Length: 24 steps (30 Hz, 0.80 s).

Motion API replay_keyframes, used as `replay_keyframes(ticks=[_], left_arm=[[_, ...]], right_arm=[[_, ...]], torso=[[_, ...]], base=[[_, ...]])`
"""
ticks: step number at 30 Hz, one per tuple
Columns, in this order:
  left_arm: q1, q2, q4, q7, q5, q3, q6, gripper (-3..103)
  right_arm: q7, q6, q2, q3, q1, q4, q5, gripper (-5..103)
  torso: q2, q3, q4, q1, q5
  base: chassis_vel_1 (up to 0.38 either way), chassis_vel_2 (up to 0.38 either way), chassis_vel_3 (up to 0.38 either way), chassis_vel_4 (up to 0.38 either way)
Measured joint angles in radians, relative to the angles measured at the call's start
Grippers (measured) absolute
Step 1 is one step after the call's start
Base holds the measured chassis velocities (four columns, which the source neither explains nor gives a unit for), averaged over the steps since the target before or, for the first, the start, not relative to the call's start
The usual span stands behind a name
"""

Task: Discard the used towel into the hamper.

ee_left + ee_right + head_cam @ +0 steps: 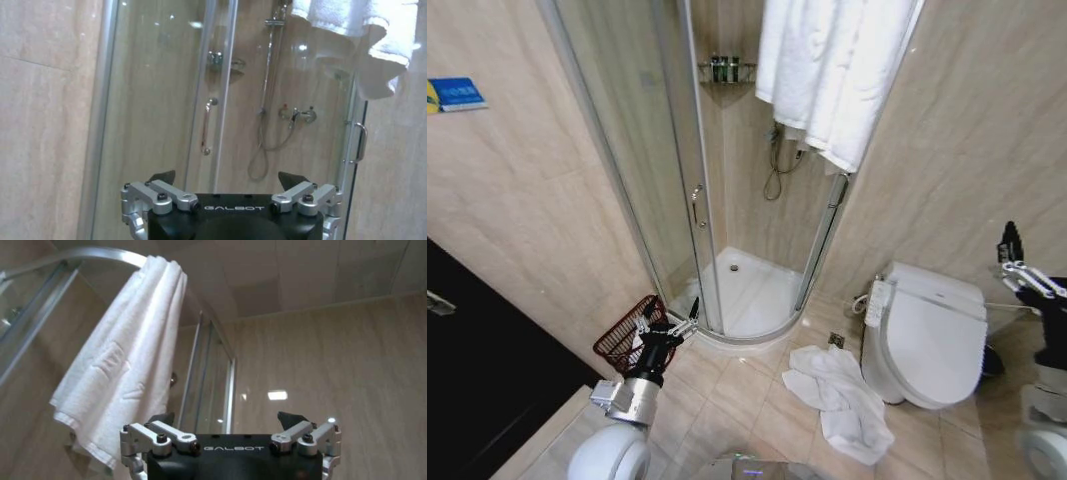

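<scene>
Used towel [839, 400] lies crumpled on the floor tiles beside the toilet [927, 335]. The hamper [632, 333] sits by the shower door (tilted, against the wall). Left gripper [679, 327] hovers just beside it, jaws wide; right gripper [1019, 262] is raised above the toilet, spread apart, empty.
</scene>
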<state>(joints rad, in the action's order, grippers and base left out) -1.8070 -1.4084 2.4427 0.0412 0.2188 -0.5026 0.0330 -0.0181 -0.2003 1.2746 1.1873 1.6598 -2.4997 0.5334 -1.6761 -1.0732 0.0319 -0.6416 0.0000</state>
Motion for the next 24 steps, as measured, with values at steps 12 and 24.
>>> replay_keyframes(ticks=[12,24], left_arm=[[0.000,0.000,0.000,0.000,0.000,0.000,0.000,100],[0.000,0.000,0.000,0.000,0.000,0.000,0.000,100]], right_arm=[[-0.009,-0.039,0.000,-0.003,-0.022,0.000,-0.009,100],[-0.035,-0.061,-0.017,0.051,-0.022,0.000,-0.020,100]], torso=[[0.000,0.000,-0.0006,0.000,0.0003],[0.000,0.000,-0.0008,0.000,0.0000]], base=[[0.049,0.043,-0.033,-0.015],[0.040,0.049,0.064,0.072]])
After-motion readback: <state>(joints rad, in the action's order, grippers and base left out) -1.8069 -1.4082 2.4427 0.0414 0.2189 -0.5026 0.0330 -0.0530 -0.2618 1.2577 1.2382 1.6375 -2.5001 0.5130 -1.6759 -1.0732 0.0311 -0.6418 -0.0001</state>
